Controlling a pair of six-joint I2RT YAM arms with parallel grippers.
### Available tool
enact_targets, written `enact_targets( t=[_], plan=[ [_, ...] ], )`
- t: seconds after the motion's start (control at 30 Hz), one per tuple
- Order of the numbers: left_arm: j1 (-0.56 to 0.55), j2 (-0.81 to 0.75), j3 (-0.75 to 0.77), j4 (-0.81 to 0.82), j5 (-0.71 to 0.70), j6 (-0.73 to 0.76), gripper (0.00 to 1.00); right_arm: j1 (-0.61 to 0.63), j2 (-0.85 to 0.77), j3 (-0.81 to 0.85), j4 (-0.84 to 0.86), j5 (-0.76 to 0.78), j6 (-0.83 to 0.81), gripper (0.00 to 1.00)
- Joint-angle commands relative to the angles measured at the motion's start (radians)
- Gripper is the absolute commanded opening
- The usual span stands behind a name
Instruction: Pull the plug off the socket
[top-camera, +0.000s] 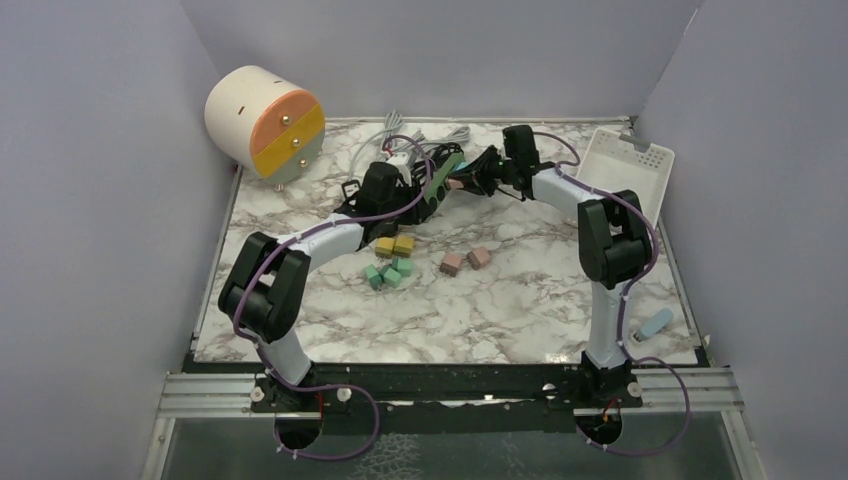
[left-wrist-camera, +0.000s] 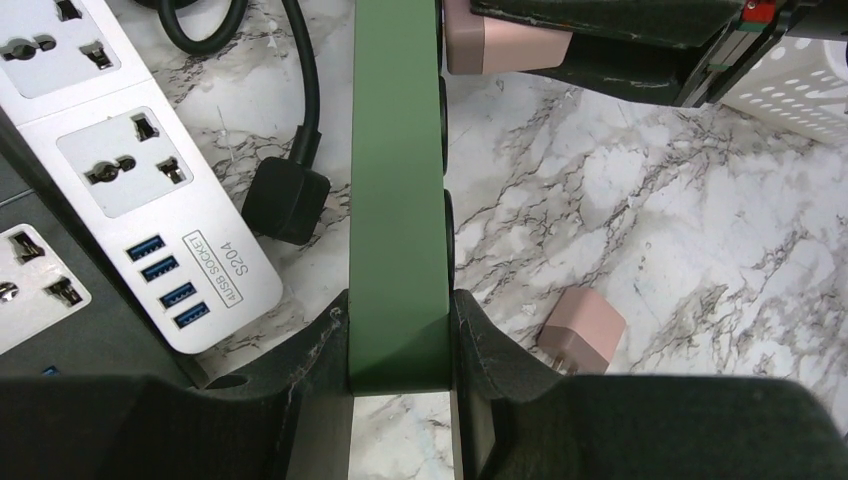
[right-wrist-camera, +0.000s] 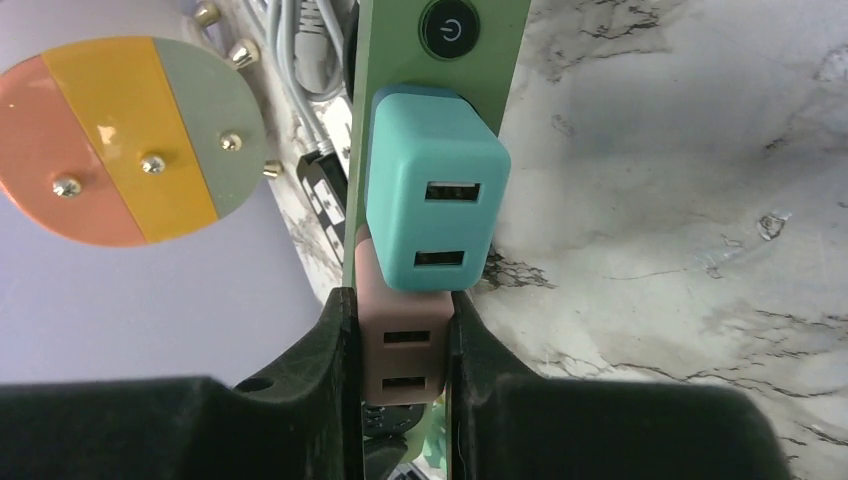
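Observation:
A green power strip (top-camera: 446, 170) lies at the back middle of the table, its near end lifted between my grippers. My left gripper (left-wrist-camera: 400, 340) is shut on the strip's narrow edge (left-wrist-camera: 398, 200). My right gripper (right-wrist-camera: 402, 345) is shut on a pink USB plug (right-wrist-camera: 403, 345) that sits in the strip's face (right-wrist-camera: 515, 60). A teal USB plug (right-wrist-camera: 432, 205) sits in the strip just beyond the pink one, below a round power button (right-wrist-camera: 448, 28). From above, my right gripper (top-camera: 470, 182) meets the strip from the right, and my left gripper (top-camera: 425, 195) from the left.
A white power strip (left-wrist-camera: 120, 170) with a black cable and plug (left-wrist-camera: 285, 198) lies left of the green one. Loose plugs lie on the marble: yellow (top-camera: 394, 245), green (top-camera: 388, 272), pink (top-camera: 465, 261). A round drawer unit (top-camera: 265, 122) stands back left, a white basket (top-camera: 625, 165) back right.

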Motion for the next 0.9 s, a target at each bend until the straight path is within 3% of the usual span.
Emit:
enact_targets(
  t=[0.0,0.17,0.27,0.33,0.4,0.53,0.67,0.73,0.8,0.87],
  plan=[
    [0.0,-0.055,0.009,0.128,-0.003,0.025,0.0,-0.001,0.035,0.04,0.039,0.011,-0.033,0.02],
    [0.0,-0.028,0.039,0.077,-0.048,0.02,0.0,-0.001,0.038,0.097,-0.026,-0.013,-0.118,0.01],
    [-0.001,-0.008,0.054,0.049,-0.074,0.003,0.0,0.005,0.016,0.168,-0.185,0.119,-0.216,0.01],
    [-0.001,-0.007,0.062,0.047,-0.083,-0.015,0.0,0.005,-0.047,0.112,-0.169,0.205,-0.21,0.01],
    [-0.001,0.031,0.074,0.037,-0.094,-0.035,0.0,0.005,-0.122,0.01,-0.07,0.21,-0.17,0.01],
    [0.0,0.068,0.095,0.032,-0.1,-0.068,0.0,0.003,-0.213,-0.23,0.321,0.0,-0.008,0.01],
    [0.0,0.078,0.109,0.03,-0.105,-0.078,0.0,0.004,-0.164,-0.386,0.748,-0.245,0.214,0.01],
    [0.0,0.075,0.115,0.024,-0.108,-0.074,0.0,0.005,-0.134,-0.435,0.912,-0.293,0.303,0.01],
    [0.0,0.072,0.117,0.02,-0.112,-0.073,0.0,0.005,-0.145,-0.454,0.9,-0.281,0.274,0.01],
    [0.0,0.071,0.116,0.02,-0.119,-0.072,0.0,0.009,-0.195,-0.421,0.663,-0.202,0.119,0.01]
  ],
)
